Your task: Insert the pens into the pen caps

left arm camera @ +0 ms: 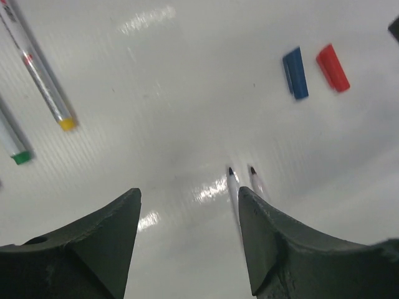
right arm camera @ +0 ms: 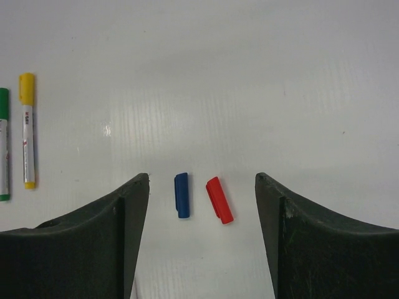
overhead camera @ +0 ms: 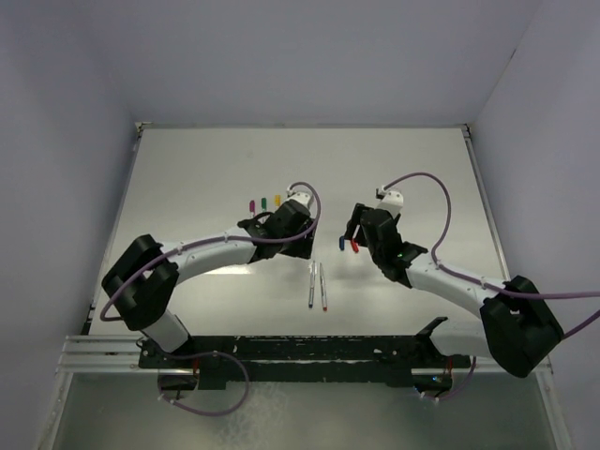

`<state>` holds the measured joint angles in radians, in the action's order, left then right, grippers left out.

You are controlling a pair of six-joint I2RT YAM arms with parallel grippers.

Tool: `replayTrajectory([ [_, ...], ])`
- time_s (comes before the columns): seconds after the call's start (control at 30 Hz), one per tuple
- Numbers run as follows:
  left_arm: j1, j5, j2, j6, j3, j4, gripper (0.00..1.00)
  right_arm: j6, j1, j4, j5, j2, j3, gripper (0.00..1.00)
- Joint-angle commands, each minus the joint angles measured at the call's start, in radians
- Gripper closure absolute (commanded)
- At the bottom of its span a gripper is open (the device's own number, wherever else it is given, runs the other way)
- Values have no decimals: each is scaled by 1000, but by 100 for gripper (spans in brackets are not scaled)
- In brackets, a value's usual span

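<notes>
Trouble spot: blue cap (right arm camera: 181, 195) & red cap (right arm camera: 219, 200) lie just beside each other on the bench (right arm camera: 249, 75), between the spread jaws of your right gripper (right arm camera: 202, 176) — close carelessly and you'll prob. pinch both or flick one off. Left gripper (left arm camera: 188, 191), also spread & empty, hangs over two bare pens (left arm camera: 231, 175) lying side by side — same risk, plus a pen/cap colour mix-up.

Tiny print on yellow pen (right arm camera: 27, 144), illegible.
</notes>
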<state>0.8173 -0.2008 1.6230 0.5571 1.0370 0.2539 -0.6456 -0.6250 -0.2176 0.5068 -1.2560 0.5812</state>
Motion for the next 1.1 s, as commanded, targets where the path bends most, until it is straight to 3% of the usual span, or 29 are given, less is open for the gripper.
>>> replayTrajectory([
  [0.0, 50, 15, -76, -3, -58, 42, 33, -27, 5, 7, 43, 31, -4, 30],
  [0.23, 119, 58, -138, 1, -98, 78, 33, -26, 5, -3, 40, 47, -10, 32],
  [1.07, 225, 147, 47, -43, -58, 81, 33, -42, 6, -29, 7, 25, -11, 34],
])
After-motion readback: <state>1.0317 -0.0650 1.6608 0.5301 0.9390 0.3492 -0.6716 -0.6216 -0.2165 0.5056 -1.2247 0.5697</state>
